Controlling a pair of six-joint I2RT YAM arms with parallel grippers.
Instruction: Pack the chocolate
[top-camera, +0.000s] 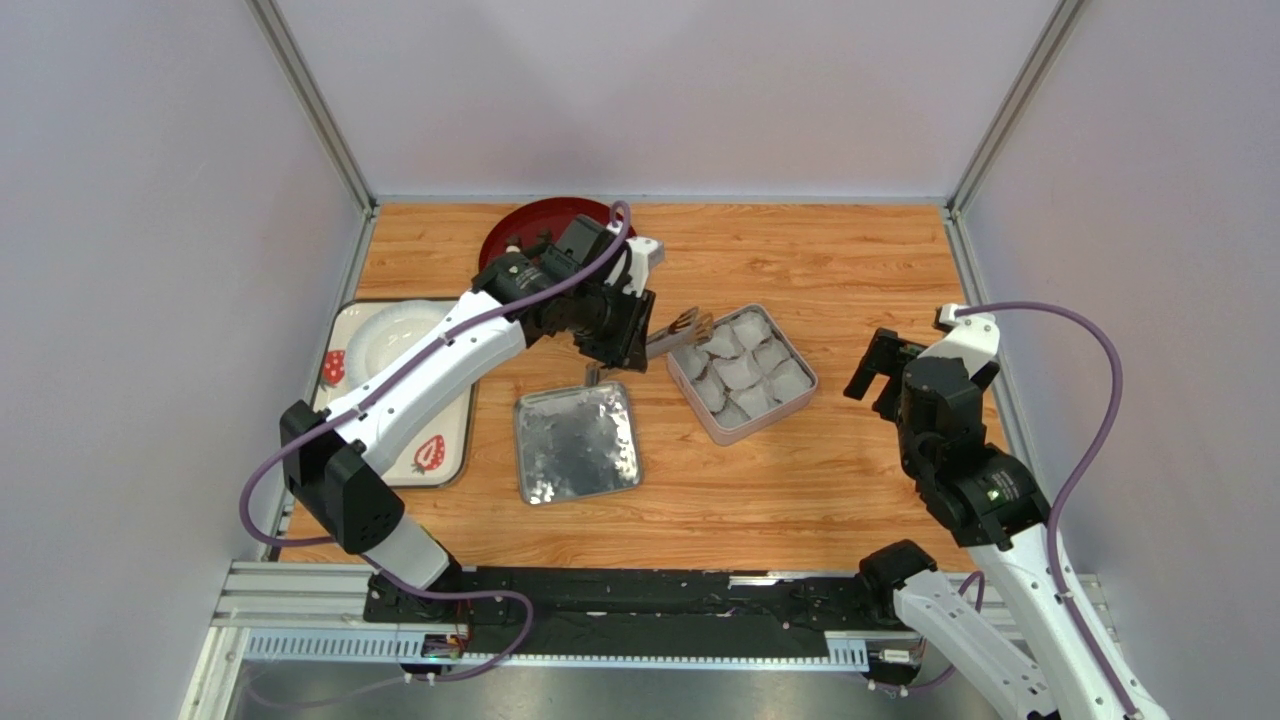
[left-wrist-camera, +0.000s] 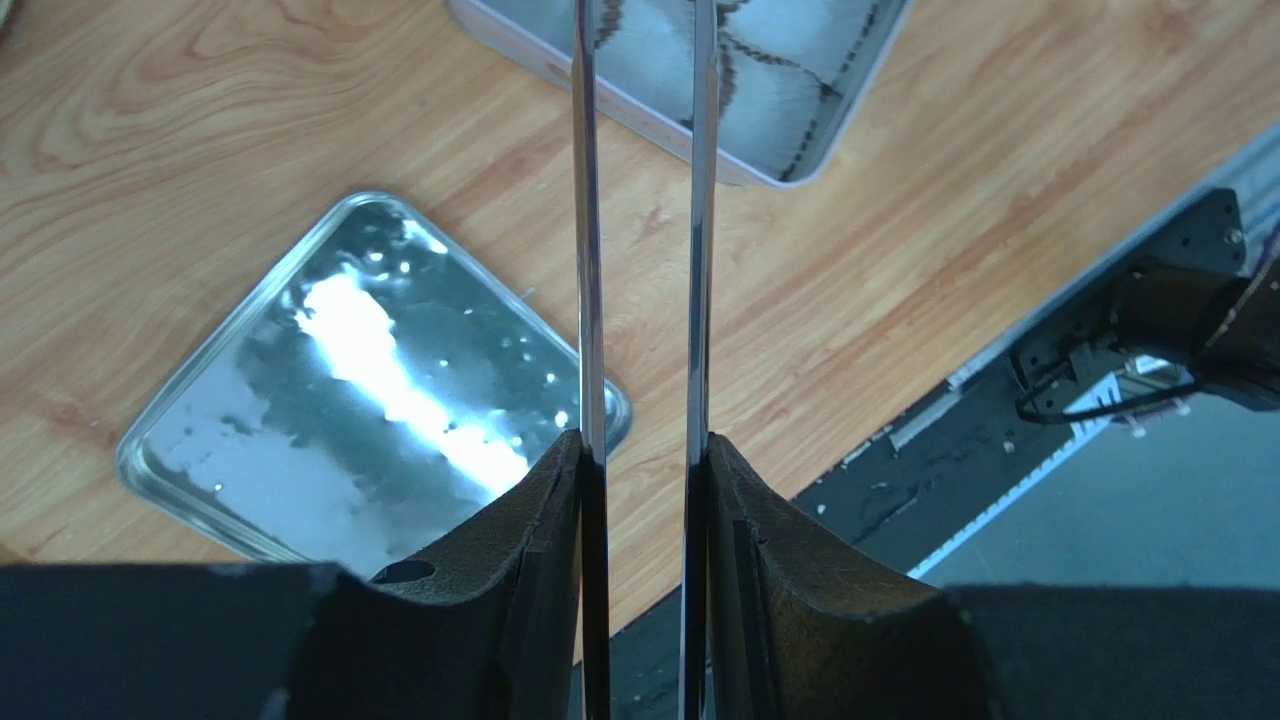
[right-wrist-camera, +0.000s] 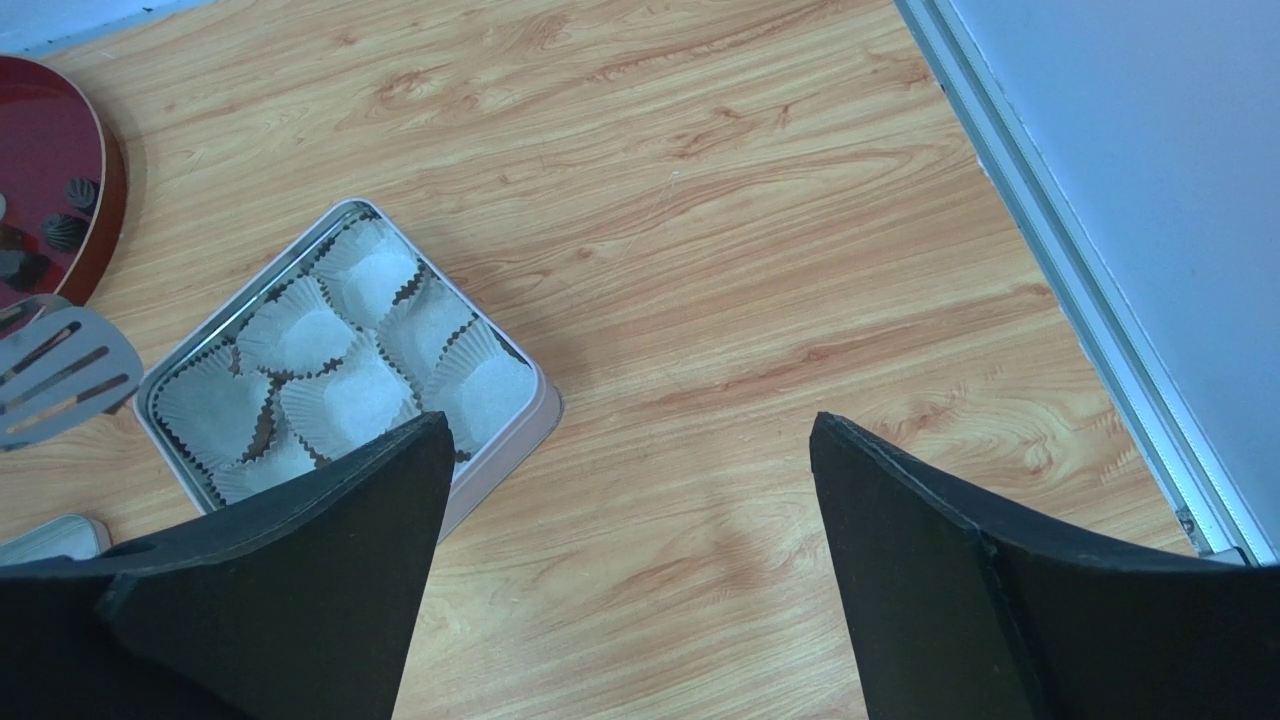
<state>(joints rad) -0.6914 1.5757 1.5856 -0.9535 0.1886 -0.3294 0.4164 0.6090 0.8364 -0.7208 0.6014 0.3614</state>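
Observation:
Small dark pieces of chocolate lie on a red plate at the far left of the right wrist view; in the top view my left arm hides them. My left gripper is shut on metal tongs, whose slotted tips carry a chocolate to the tin. The square tin holds several white paper cups. My right gripper stands open over bare wood, right of the tin.
The tin's shiny lid lies flat left of the tin. A white tray with strawberry prints sits at the left edge. Grey walls enclose the wooden table, with a metal rail along the right side.

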